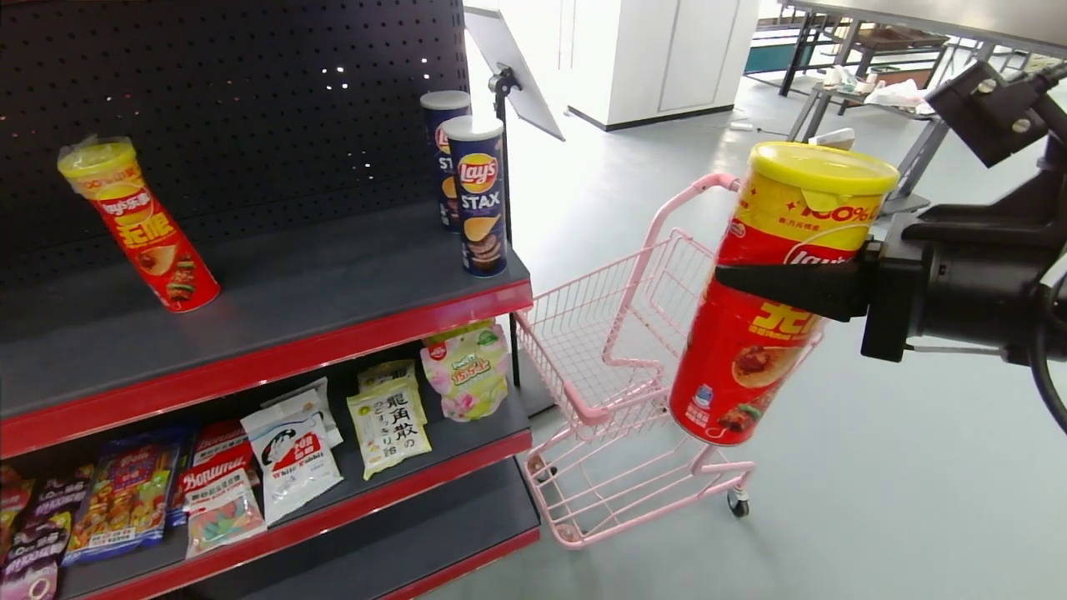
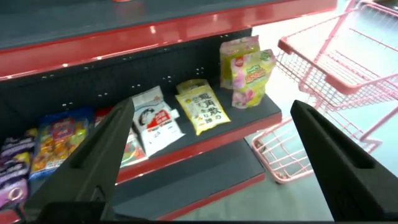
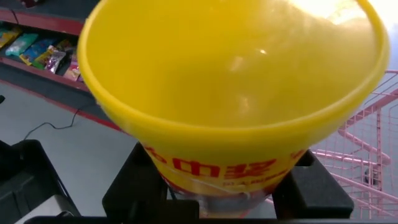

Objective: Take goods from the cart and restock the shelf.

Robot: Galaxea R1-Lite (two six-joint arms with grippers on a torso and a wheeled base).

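A red chip can [image 1: 775,292] with a yellow lid hangs tilted in the air near the pink wire cart [image 1: 583,412], which stands at the right end of the red-edged shelf [image 1: 333,283].

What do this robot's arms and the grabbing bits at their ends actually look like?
Both are matte black. The right end effector has a flat, tapering finger on a blocky body, joined to a thick rounded arm with a black cable looping beside it and a boxy mount with silver screws above. The left end effector shows two long, wedge-shaped black fingers.
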